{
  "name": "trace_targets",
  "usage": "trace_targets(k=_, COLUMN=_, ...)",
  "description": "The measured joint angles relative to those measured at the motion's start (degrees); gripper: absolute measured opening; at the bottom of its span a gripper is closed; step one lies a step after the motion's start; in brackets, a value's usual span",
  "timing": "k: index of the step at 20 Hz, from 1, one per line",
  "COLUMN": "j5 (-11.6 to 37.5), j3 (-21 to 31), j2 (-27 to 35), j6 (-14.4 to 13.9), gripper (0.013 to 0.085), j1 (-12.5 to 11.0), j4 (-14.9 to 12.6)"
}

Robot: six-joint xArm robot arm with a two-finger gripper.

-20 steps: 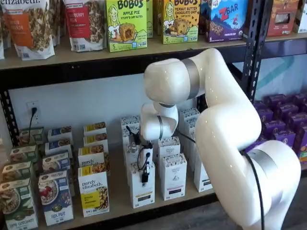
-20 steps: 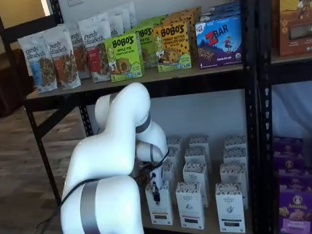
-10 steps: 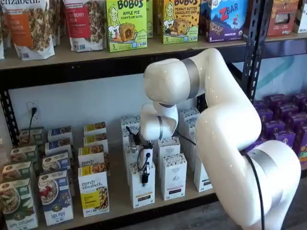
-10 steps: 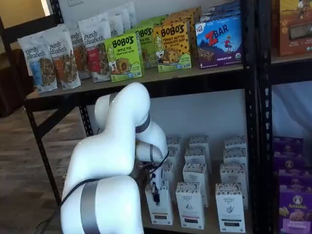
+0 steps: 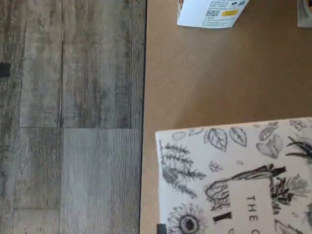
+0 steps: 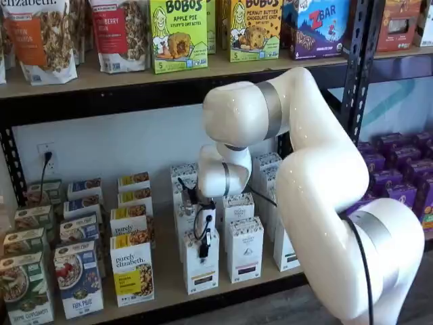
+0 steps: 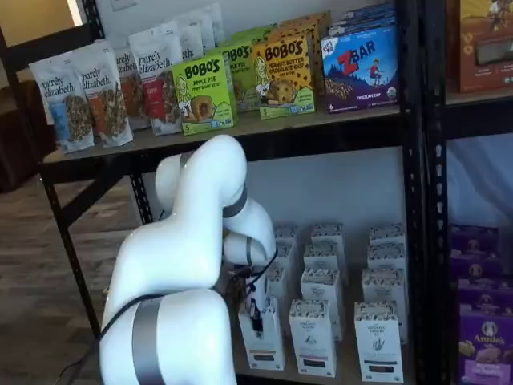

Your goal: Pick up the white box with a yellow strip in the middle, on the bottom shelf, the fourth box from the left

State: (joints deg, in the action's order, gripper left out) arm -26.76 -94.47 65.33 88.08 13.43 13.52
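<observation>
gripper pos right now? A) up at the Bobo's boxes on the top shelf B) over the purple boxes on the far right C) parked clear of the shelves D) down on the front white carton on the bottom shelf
D: in both shelf views the gripper sits down over the top of the white box, the front carton of its row on the bottom shelf, fingers closed on it.

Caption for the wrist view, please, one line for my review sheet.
Looking down past the botanical-print top of the white box onto the tan bottom shelf, grey plank floor beyond its edge.
</observation>
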Motion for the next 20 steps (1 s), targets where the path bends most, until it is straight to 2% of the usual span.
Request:
trace_targets(k=6, j5=1.02, j3=0.73, j2=-0.29, j6=-0.72, gripper=0.0490, j1=0.11, j4=-0.76)
trace_targets(k=14, j5=2.74, j3=5.67, j2=-3.51, j6=2.84, gripper=0.0490, j1=0.72, j4=3.67)
trace_targets(k=20, j5=5.16, j3=12.07, j2=-7.64, j6=3.20, gripper=0.0490, j1=1.33, j4=4.35)
